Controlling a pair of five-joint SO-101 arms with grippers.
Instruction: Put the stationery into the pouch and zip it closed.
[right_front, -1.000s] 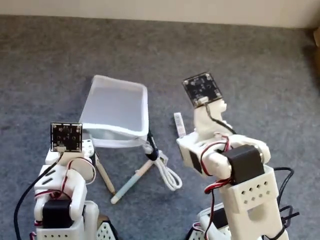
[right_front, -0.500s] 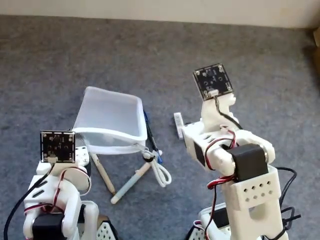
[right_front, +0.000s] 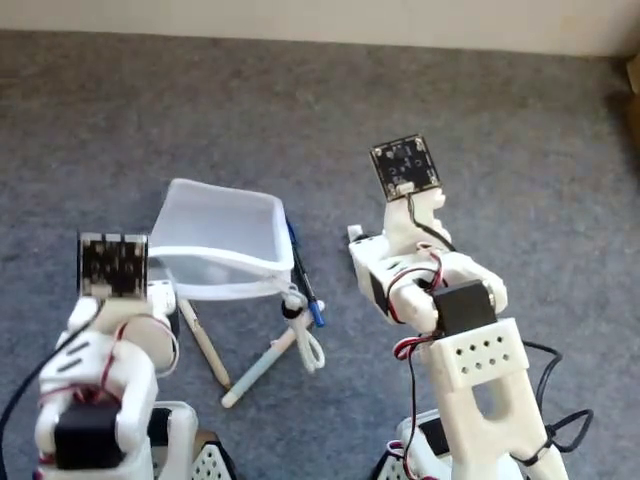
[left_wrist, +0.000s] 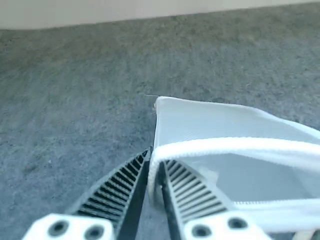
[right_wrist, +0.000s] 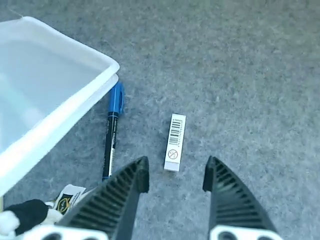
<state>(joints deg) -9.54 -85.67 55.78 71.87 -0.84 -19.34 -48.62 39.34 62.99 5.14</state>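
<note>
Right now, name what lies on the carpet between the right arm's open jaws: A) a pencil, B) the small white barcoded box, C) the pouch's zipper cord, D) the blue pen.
B: the right wrist view shows the small white barcoded box framed by the open jaws, while the blue pen lies beside the pouch.

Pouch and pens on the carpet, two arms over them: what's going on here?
The left gripper is shut on the rim of the white pouch, holding its mouth up and open. The right gripper hangs open above a small white barcoded stick on the grey carpet. A blue pen lies alongside the pouch, and a pencil and a pale pen lie near its mouth. The zip is not yet closed.
</note>
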